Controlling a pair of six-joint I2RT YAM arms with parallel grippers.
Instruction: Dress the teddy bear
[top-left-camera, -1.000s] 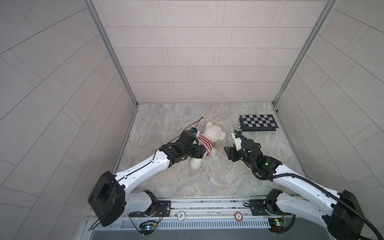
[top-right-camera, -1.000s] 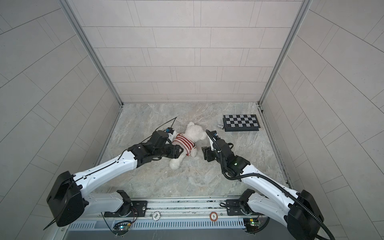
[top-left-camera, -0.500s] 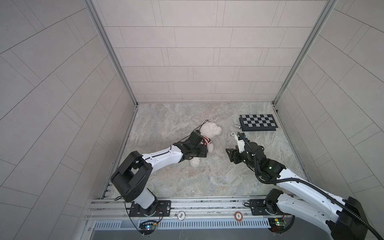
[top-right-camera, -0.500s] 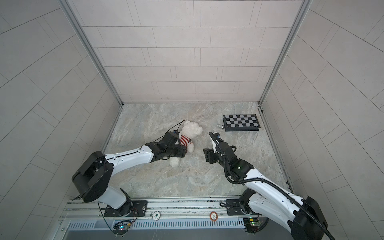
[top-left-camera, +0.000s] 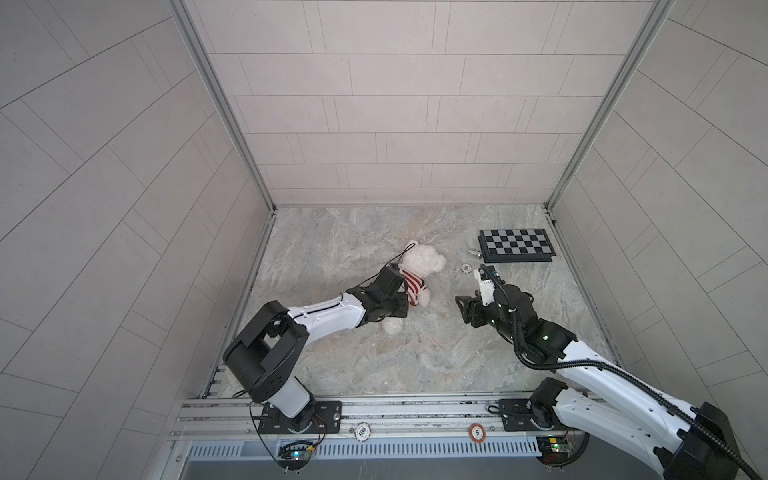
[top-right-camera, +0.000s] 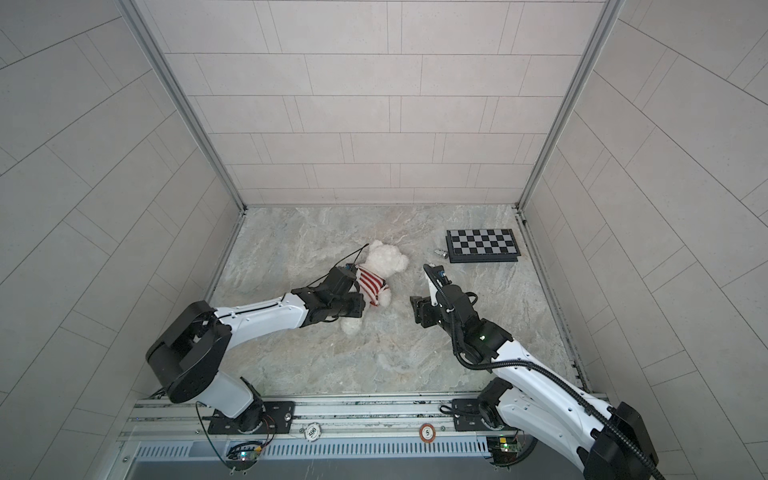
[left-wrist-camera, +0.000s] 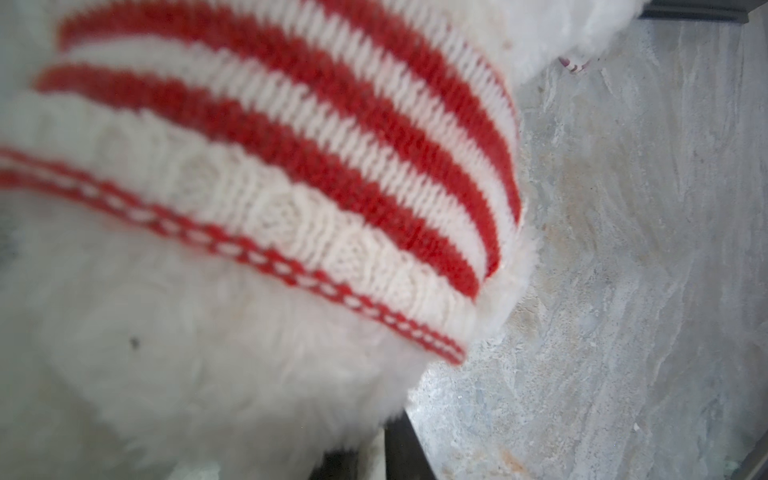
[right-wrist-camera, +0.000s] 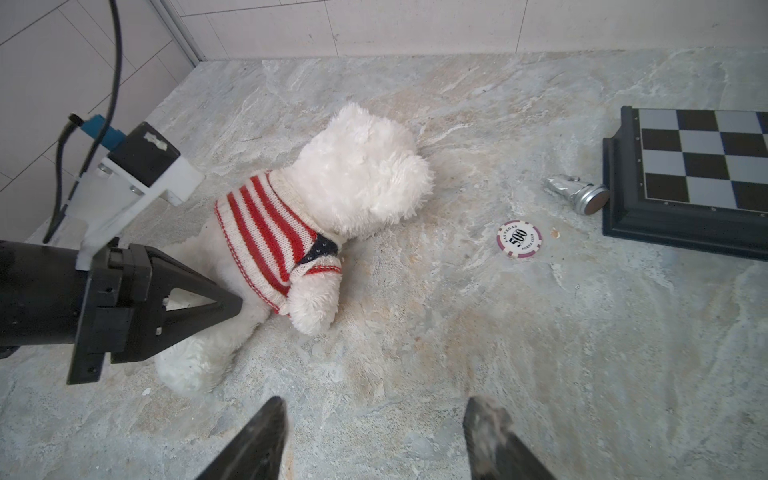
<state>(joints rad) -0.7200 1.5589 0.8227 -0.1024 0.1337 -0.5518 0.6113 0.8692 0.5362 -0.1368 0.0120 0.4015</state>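
White teddy bear (right-wrist-camera: 361, 174) in striped sweater (right-wrist-camera: 266, 224); left hand (right-wrist-camera: 236, 306) against rump.

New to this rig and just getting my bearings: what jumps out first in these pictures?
A fluffy white teddy bear in a red-and-white striped sweater lies in the middle of the scene, with the left tool at its lower body. At the far right sits a chessboard, with a silver chess piece and a poker chip nearby; the right tool hangs open, empty.
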